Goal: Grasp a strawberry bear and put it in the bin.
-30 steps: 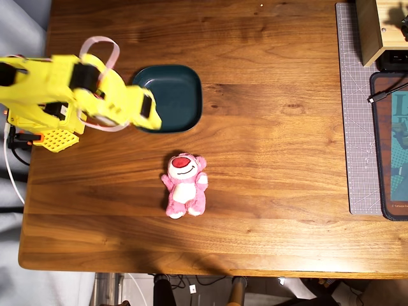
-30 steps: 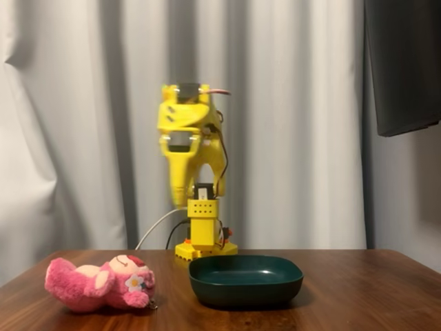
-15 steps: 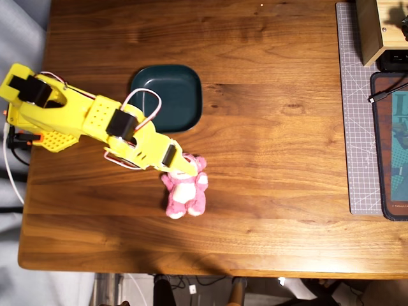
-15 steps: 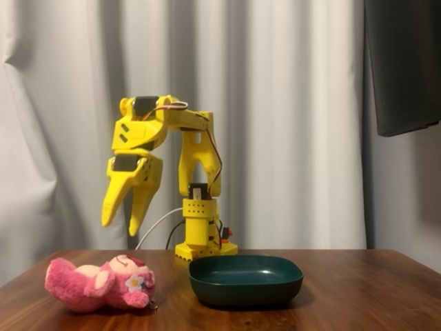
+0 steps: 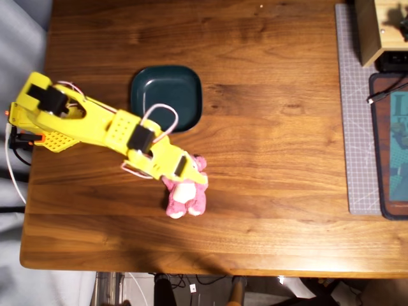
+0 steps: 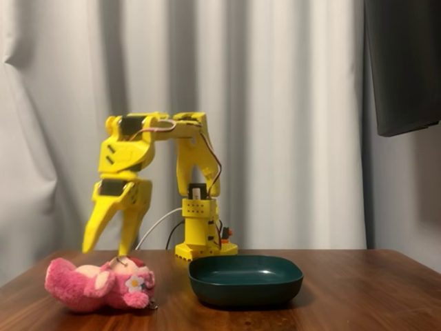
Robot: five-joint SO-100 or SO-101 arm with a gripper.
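One strawberry bear [image 6: 100, 283] lies directly beneath the spread, empty end effector [image 6: 107, 248].

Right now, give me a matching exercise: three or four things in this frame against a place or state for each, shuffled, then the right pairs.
Things:
1. fluffy pink plush bear
2. dark teal square dish
3. yellow two-finger gripper
4. light wooden box

Places or states:
A. empty, beside the arm's base
B. at the table's far corner, top right in the overhead view
C. lying on the wood table, not lifted
D. open, fingers pointing down just over the bear's head

Pairs: 1-C, 2-A, 3-D, 4-B
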